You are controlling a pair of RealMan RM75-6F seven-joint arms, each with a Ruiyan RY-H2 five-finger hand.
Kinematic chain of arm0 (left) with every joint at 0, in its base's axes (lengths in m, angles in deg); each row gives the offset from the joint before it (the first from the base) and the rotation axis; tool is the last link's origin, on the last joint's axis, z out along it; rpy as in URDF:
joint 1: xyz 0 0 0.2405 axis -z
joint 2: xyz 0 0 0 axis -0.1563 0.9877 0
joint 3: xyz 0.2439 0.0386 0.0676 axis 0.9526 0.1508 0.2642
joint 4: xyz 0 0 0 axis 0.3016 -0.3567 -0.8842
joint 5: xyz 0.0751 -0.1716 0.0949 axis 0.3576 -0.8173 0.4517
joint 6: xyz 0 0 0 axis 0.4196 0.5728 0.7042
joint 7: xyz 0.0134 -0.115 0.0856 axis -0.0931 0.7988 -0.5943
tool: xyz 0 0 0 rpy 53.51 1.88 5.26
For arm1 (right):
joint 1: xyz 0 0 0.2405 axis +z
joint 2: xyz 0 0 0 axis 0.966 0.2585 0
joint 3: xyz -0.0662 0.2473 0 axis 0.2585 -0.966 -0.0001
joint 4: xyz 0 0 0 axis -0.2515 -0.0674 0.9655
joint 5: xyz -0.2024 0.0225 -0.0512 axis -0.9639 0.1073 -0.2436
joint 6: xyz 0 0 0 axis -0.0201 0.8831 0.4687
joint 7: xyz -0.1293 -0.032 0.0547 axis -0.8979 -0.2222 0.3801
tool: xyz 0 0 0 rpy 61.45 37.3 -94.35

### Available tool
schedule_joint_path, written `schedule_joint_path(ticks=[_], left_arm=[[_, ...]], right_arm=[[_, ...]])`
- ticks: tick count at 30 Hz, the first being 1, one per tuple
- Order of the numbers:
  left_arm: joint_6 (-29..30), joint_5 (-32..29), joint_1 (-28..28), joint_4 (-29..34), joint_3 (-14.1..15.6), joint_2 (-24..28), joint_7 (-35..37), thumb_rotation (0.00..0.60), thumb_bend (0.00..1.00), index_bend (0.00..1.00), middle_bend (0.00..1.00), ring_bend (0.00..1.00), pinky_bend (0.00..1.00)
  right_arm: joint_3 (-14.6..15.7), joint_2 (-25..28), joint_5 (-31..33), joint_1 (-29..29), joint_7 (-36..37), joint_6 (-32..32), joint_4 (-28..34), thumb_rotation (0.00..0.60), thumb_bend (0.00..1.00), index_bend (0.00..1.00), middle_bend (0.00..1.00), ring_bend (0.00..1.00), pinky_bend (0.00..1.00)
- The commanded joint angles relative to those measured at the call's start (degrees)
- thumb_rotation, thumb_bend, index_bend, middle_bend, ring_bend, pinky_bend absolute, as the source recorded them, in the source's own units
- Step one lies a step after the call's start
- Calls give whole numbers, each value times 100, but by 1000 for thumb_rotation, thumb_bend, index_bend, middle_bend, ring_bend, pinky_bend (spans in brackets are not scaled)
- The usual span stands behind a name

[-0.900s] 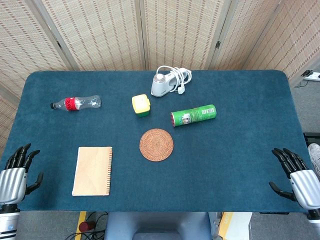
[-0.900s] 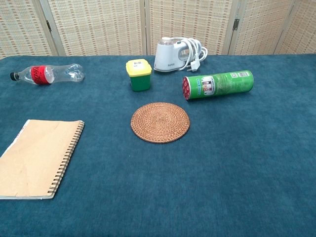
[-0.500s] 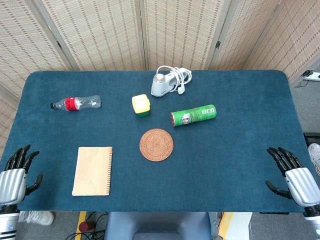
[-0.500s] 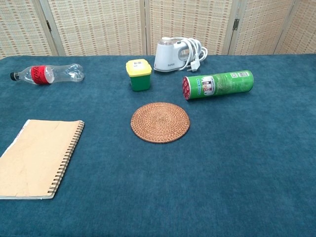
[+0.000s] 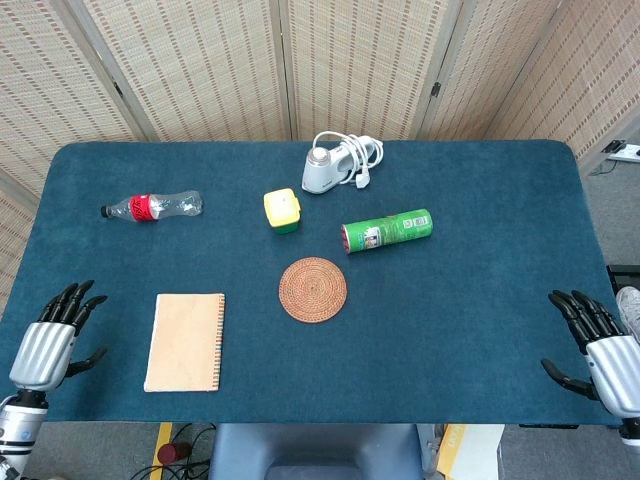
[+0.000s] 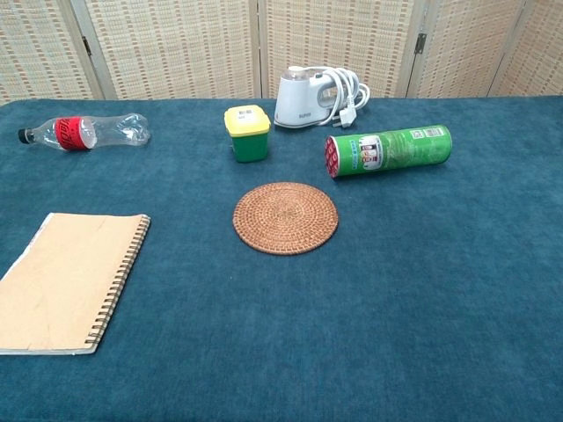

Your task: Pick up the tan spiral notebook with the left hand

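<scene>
Tan spiral notebook (image 5: 185, 342) lies flat and closed on the blue table (image 5: 480, 300), toward the robot's near-left part of it, well left of the round woven coaster (image 5: 313, 289); wire binding runs down the edge that faces the coaster. Likely light, with a thin card cover that will flex if lifted by one corner; lying flush on the cloth, it offers little to get fingers under. Best purchase is judged to be the plain long edge away from the coaster, or the near corner on that side, which the chest view cuts off; the spiral edge is lumpy and may slip. Left hand (image 5: 48, 342) sits at the table's edge, further from the coaster than the notebook, near it but apart, fingers spread and holding nothing. Right hand (image 5: 600, 345) is at the opposite edge, far on the coaster's other side, fingers likewise spread and empty. Neither hand shows in the chest view. Beyond the coaster: a yellow-lidded green container (image 5: 282, 211), a green cylindrical can (image 5: 387, 230) on its side, a white appliance with coiled cord (image 5: 335, 163). A clear plastic bottle with red label (image 5: 151, 207) lies up-left of the coaster, well beyond the notebook. Nothing stands between the left hand and the notebook; the approach looks open.
</scene>
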Motion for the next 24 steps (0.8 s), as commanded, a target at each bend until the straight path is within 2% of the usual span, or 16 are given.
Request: schedule_joint_path(ticks=[1,7,11,16,24], left_arm=[[-63,499,313,-964,167,-392,671,600,229,216,74,42,180],[-8,851,557,-2140,339,-860,1235,600,193,216,83,43,180],[159,1015,681,-3187,435,-1339,1716,600,182,216,96,45,180],[245,971,729,-4287,499,-1888,2316,600,155,216,99,47,180],[497,1057,774,-5545,672,-2502,2711,600,152,216,103,48,180]], right_arm=[[-3,19,5,-14,-28,-11,53,600,294,19,126,50,115],[3,23,4,-19,-108,17,125,600,294,19,126,50,115],[4,29,-7,1,-180,63,191,600,294,19,126,50,115],[-9,55,6,-21,-253,36,268,600,294,19,126,50,115],[-9,81,23,-50,-345,31,350,600,294,19,126,50,115]])
